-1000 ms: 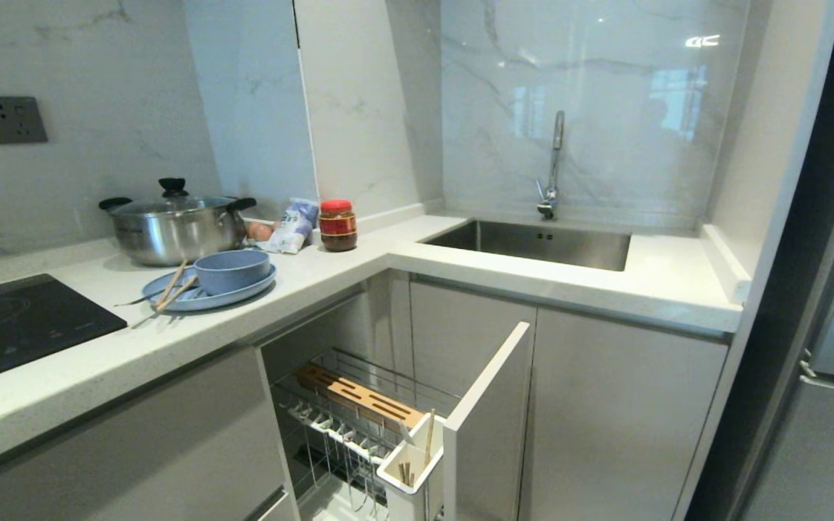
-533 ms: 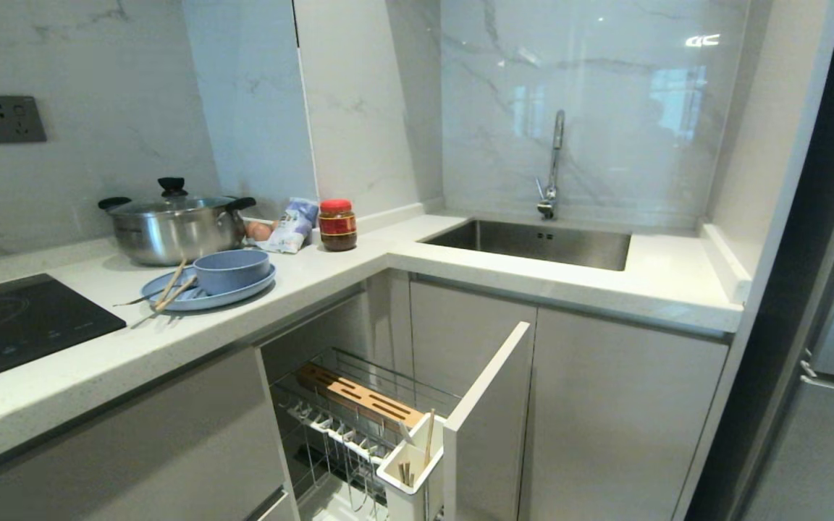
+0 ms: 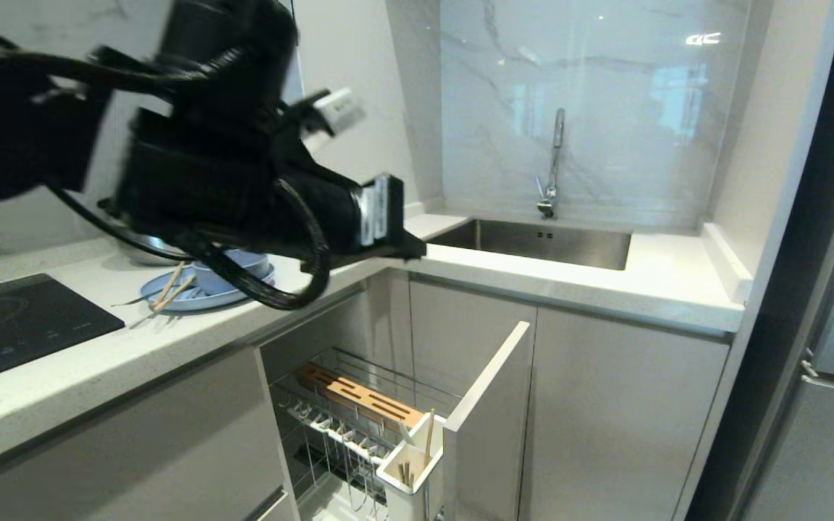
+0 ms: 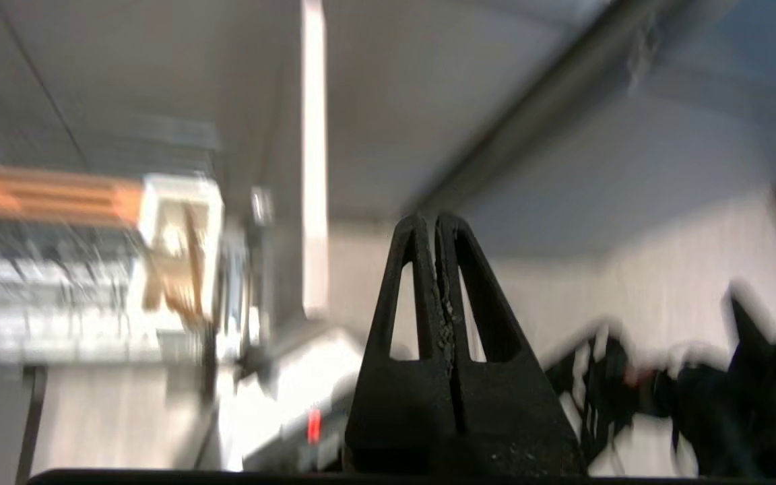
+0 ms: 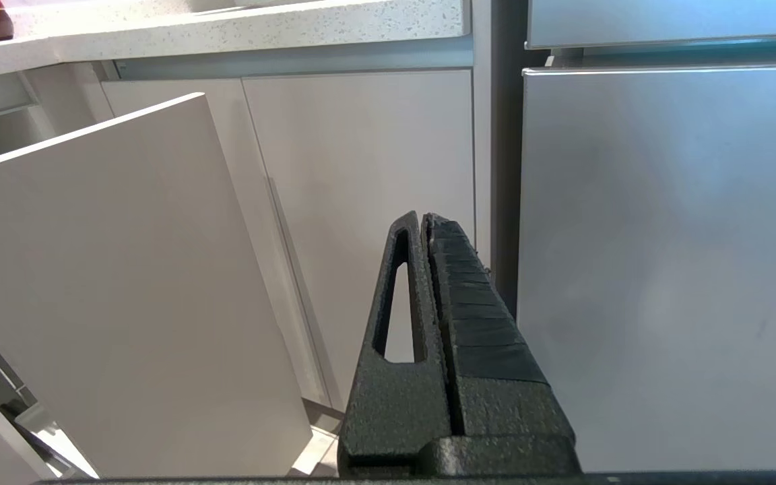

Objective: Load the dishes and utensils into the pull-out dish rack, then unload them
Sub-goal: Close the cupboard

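We see the left gripper (image 3: 410,250) up over the counter corner, fingers pressed together with nothing between them, its tip aimed toward three o'clock at the sink (image 3: 533,242); the wrist view shows the two black fingers (image 4: 422,289) meeting flat. The right gripper (image 5: 428,229) hangs low by the cabinet fronts, clenched on nothing too. The load looks barely begun: the plate (image 3: 171,298) sits on the counter at about nine o'clock from the gripper, with the bowl (image 3: 239,262) resting on it, half hidden by the arm and its cables. The chopsticks (image 3: 171,288) lie across the plate's near rim, long axis running from seven o'clock up to one o'clock, tips toward the bowl. A thin handle pokes off the plate's left edge; fork or spoon, we can't tell. Below, the pull-out dish rack (image 3: 359,405) stands drawn out at six o'clock, wood strip running from ten down to four, and the utensil cup (image 3: 410,470) at its near corner has a few sticks standing in it. Our read: this is the reach for the pull-out's front panel. Next the gripper must go on right and down to that panel, away from the plate
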